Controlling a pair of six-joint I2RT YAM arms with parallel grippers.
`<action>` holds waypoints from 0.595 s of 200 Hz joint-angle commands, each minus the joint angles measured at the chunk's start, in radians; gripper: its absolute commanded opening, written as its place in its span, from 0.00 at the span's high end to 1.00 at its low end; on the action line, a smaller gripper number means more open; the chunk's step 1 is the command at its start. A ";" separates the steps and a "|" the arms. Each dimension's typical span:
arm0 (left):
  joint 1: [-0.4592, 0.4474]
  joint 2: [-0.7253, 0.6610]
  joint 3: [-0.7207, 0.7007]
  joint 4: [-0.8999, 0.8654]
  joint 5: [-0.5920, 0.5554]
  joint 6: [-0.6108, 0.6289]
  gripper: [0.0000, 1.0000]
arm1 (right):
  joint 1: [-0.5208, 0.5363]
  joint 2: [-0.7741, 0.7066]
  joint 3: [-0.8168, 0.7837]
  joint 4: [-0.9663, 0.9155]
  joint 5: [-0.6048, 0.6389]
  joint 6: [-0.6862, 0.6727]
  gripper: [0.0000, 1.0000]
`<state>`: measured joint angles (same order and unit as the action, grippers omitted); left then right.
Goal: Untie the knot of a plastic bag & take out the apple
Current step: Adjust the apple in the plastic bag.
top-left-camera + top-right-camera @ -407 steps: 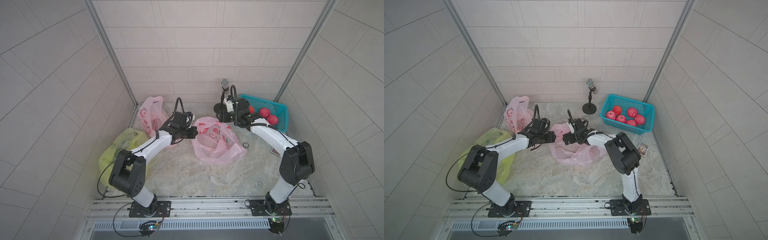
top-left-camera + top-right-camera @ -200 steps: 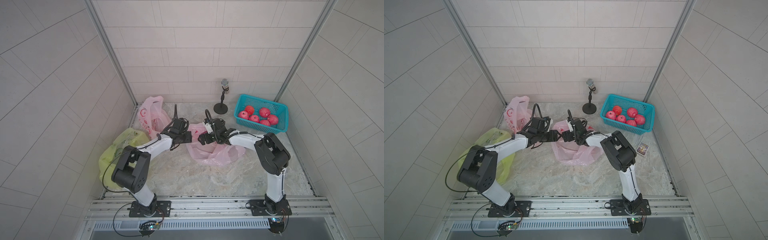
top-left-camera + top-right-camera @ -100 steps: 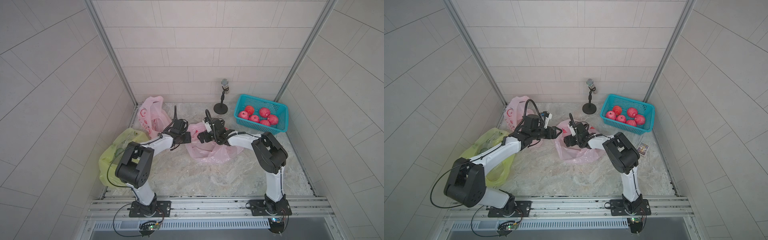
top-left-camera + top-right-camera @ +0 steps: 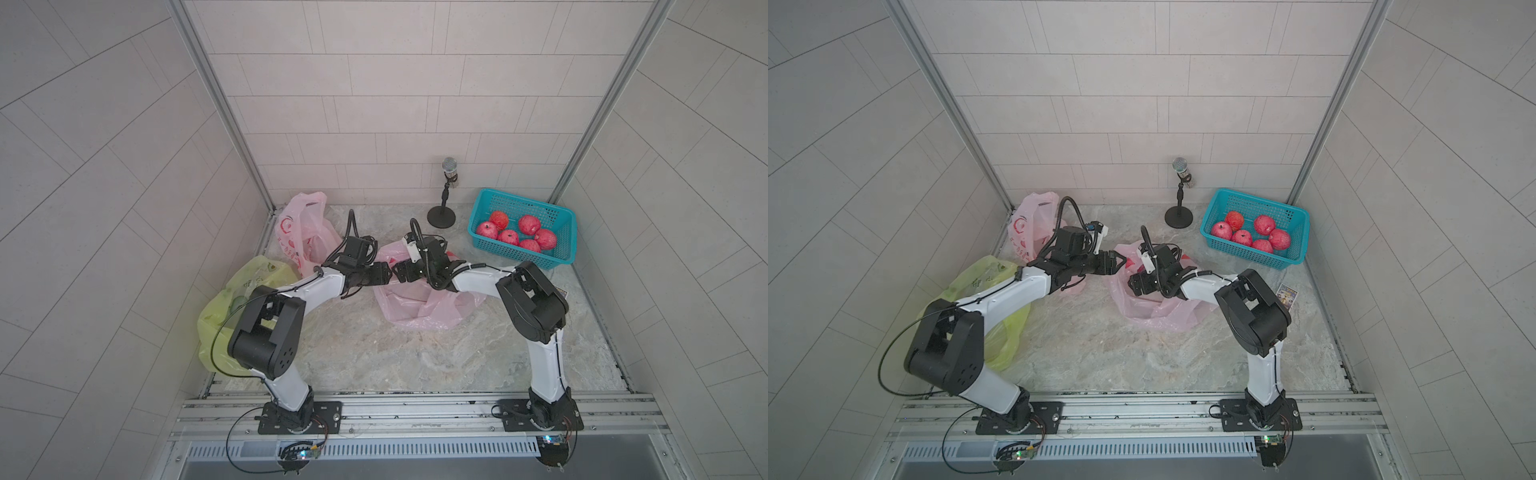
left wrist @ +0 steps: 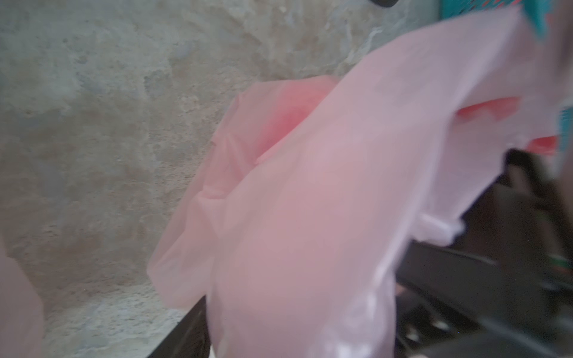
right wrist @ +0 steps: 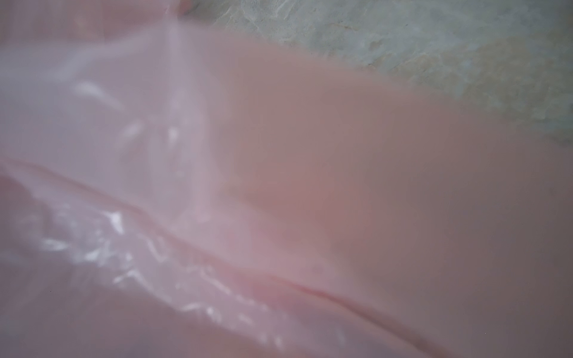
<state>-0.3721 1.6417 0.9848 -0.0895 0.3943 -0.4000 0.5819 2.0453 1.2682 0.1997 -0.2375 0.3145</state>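
Crumpled translucent pink plastic bag (image 4: 1154,311) lies on the marbled table (image 4: 1100,353) between both arms, apple unseen inside; left claw (image 4: 1119,262) parted at its rim, right claw (image 4: 1136,284) buried in film, grip untellable; likely hazard: opposing pulls on thin film cinch the knot or tear it.

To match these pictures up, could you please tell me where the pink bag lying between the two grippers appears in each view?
Top view: the pink bag lies mid-table, partly under the two arms' wrists.
Top view: same spot, mid-table.
Left wrist: close up and blurred, it fills much of the picture.
Right wrist: it covers nearly the whole picture, blurred.
Shared landmark: the marbled tabletop, seen beside the bag in all four.
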 commanded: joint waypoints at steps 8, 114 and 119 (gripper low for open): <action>0.008 -0.125 -0.017 0.028 0.117 0.056 0.31 | -0.001 -0.064 -0.058 -0.048 -0.037 -0.013 0.12; 0.003 0.036 0.177 -0.011 -0.112 0.212 0.28 | 0.001 -0.242 -0.171 -0.154 -0.129 -0.011 0.08; 0.001 0.051 0.191 -0.013 -0.116 0.228 0.28 | 0.002 -0.248 -0.173 -0.160 -0.133 -0.011 0.08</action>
<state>-0.3649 1.6524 1.0878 -0.0662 0.3832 -0.2752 0.5816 1.8446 1.1038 0.0834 -0.3309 0.3111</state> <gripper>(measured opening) 0.716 0.924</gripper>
